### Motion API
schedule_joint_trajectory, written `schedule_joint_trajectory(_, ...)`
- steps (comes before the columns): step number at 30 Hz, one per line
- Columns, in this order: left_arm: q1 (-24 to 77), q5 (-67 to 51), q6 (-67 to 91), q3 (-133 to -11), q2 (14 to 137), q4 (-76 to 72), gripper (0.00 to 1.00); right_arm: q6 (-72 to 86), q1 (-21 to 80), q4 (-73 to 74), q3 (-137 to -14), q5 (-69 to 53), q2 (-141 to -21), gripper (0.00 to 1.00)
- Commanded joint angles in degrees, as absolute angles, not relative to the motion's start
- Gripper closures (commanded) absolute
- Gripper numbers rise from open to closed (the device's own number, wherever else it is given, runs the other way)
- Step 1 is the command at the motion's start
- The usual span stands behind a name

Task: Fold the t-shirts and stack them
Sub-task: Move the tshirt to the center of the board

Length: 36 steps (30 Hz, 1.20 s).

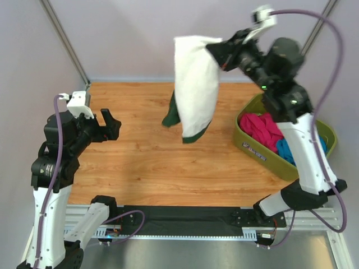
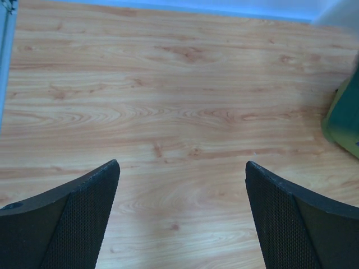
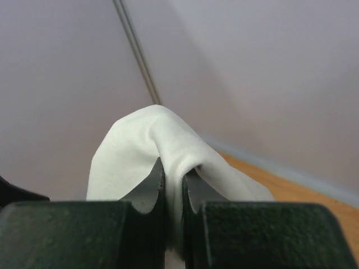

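Observation:
A white t-shirt with dark green sleeves hangs in the air above the back of the wooden table. My right gripper is shut on its top edge, high over the table. In the right wrist view the white cloth is pinched between the two dark fingers and bulges above them. My left gripper is held at the left side of the table, open, with nothing between its fingers. Only bare wood shows under it.
An olive-green tub stands at the right side of the table. Pink clothing and blue clothing lie in it. Its corner shows at the right edge of the left wrist view. A metal frame post rises at the back left.

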<state>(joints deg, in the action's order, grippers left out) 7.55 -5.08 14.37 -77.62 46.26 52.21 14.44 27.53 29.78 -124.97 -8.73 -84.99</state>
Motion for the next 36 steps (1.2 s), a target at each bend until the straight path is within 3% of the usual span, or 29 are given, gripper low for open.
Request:
schedule_joint_trajectory(1,7.9,-1.7,12.8,-79.6,44.7,54.7,0.0,13.1,33.2,26.5,-113.9,-7.1,-89.1,1.0)
schedule_joint_trajectory(4,7.8,-0.1,12.7,-79.1,42.9,56.1,0.01,16.7,36.8,20.1,-97.0,-4.8,-91.1,0.97)
schedule_joint_trajectory(7,7.8,-0.1,13.1,-77.8,41.7,56.7,0.01,19.5,39.1,19.1,-87.3,-3.6,-98.9,0.11)
schedule_joint_trajectory(8,7.8,-0.1,13.3,-77.4,41.5,56.7,0.01,20.3,39.9,23.1,-88.2,-2.3,-102.0,0.0)
schedule_joint_trajectory(10,7.8,-1.7,14.2,-76.6,41.4,56.7,0.0,20.7,39.7,37.8,-97.7,-0.1,-109.1,0.0)
schedule_joint_trajectory(12,7.8,-4.0,15.0,-75.6,42.3,56.4,0.0,20.9,39.9,42.2,-101.6,4.4,-109.7,0.0)
schedule_joint_trajectory(18,10.6,-13.1,24.9,-68.1,49.1,50.6,0.0,21.5,39.8,39.5,-96.5,8.3,-96.7,0.0)
schedule_joint_trajectory(21,15.7,-9.8,31.3,-62.5,51.3,45.3,0.01,23.8,39.2,42.7,-93.3,10.0,-91.8,0.0)
schedule_joint_trajectory(30,27.9,-2.7,47.8,-44.8,53.3,29.8,0.03,29.8,38.4,39.4,-68.7,12.1,-71.1,0.0)
schedule_joint_trajectory(36,31.8,-8.4,54.9,-33.1,57.4,17.8,0.04,30.6,38.4,35.7,-58.5,13.1,-60.2,0.0)
